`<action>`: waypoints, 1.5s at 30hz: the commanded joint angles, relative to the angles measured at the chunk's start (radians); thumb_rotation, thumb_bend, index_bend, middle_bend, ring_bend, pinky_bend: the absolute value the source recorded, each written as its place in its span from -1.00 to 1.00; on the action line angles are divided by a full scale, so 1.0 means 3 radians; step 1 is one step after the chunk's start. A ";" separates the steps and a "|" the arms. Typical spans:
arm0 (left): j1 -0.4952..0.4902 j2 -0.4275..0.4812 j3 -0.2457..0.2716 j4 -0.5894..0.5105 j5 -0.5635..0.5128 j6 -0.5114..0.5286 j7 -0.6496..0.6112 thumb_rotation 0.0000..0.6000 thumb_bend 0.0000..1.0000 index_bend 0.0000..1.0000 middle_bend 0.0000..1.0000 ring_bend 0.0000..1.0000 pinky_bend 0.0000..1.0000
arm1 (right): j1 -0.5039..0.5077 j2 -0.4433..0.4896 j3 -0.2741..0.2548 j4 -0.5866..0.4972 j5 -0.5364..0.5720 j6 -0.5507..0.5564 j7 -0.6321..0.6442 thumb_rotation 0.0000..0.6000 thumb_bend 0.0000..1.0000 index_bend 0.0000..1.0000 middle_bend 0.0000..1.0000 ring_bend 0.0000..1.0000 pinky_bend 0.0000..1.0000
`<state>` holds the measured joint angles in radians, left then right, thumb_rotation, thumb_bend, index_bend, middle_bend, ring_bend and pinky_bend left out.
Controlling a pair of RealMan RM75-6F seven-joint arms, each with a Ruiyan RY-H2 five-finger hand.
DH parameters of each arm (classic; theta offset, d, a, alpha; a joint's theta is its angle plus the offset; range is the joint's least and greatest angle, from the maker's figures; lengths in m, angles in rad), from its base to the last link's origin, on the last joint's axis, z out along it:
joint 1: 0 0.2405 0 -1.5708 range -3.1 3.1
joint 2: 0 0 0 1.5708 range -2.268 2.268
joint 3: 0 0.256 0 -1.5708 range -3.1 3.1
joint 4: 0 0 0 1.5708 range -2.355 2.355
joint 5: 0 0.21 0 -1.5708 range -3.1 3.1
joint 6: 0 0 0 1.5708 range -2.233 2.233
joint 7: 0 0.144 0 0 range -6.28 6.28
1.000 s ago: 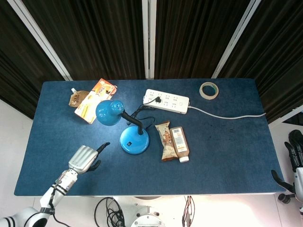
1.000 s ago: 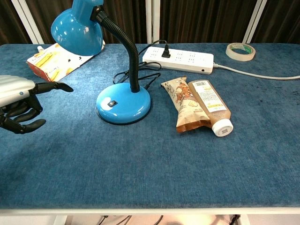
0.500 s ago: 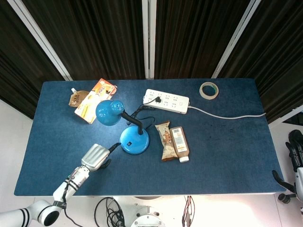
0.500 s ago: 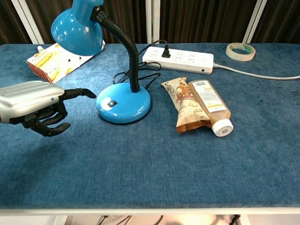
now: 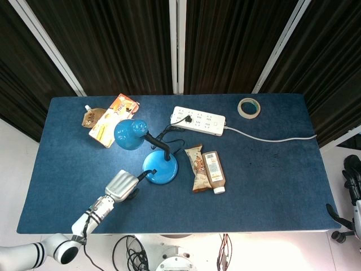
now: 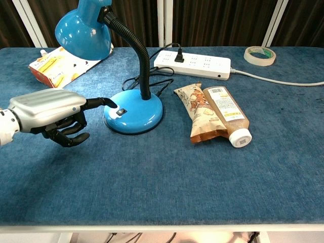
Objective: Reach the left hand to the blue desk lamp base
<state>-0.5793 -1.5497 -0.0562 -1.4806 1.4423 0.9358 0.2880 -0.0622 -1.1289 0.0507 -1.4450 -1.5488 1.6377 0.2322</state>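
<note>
Blue felt tabletop (image 6: 212, 172): lamp base (image 6: 136, 115), rigid, glossy, likely weighted; left hand (image 6: 50, 114) empty, one finger out at its rim, others curled.

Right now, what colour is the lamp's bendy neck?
Black neck, on a blue lamp; the chest view shows it best.

I see a blue-clothed table (image 5: 271, 186) carrying a blue desk lamp (image 6: 133, 112) whose base sits right at my left hand's outstretched fingertip (image 6: 112, 103). Beyond it lie a snack pouch (image 6: 199, 114) and bottle (image 6: 228, 115) (side by side, touching), a white power strip (image 5: 198, 120), tape roll (image 5: 249, 108), and an orange box (image 5: 113, 119).
</note>
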 commanded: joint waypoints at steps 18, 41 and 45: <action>-0.0120 -0.0052 0.0020 0.0047 -0.0138 -0.0030 0.0071 1.00 -0.06 -0.78 0.70 0.63 0.70 | 0.0007 0.0000 0.0013 0.0023 0.0053 -0.0062 0.0029 1.00 -0.60 -1.00 -1.00 -1.00 -1.00; -0.0191 -0.0128 0.0057 0.0128 -0.0210 -0.0028 0.0088 1.00 -0.05 -0.78 0.70 0.63 0.70 | 0.0007 -0.0013 0.0011 0.0055 0.0080 -0.0103 0.0060 1.00 -0.60 -1.00 -1.00 -1.00 -1.00; -0.0150 -0.0035 0.0053 0.0019 -0.0178 0.0111 0.0137 1.00 -0.05 -0.78 0.70 0.63 0.70 | 0.0008 -0.0012 0.0020 0.0063 0.0086 -0.0100 0.0080 1.00 -0.60 -1.00 -1.00 -1.00 -1.00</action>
<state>-0.6310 -1.5732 -0.0401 -1.4605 1.3843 0.9530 0.3214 -0.0600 -1.1325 0.0565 -1.4262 -1.5228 1.6075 0.2559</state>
